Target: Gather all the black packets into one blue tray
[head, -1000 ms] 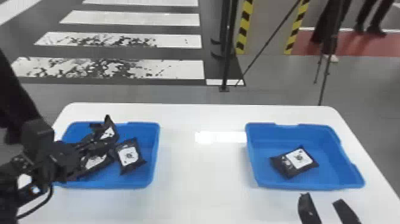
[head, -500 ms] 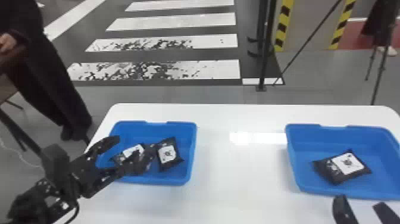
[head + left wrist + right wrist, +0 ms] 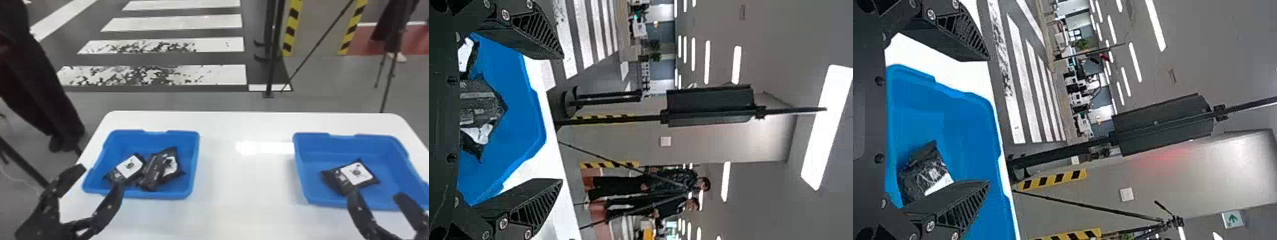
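Blue tray at my ten o'clock holds black packets; the other tray, at two o'clock, has one packet. My left fingers and right fingers are wide.

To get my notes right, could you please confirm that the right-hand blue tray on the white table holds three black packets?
Not quite: the head view shows one black packet in the right-hand blue tray, not three. The tray is indeed on the white table.
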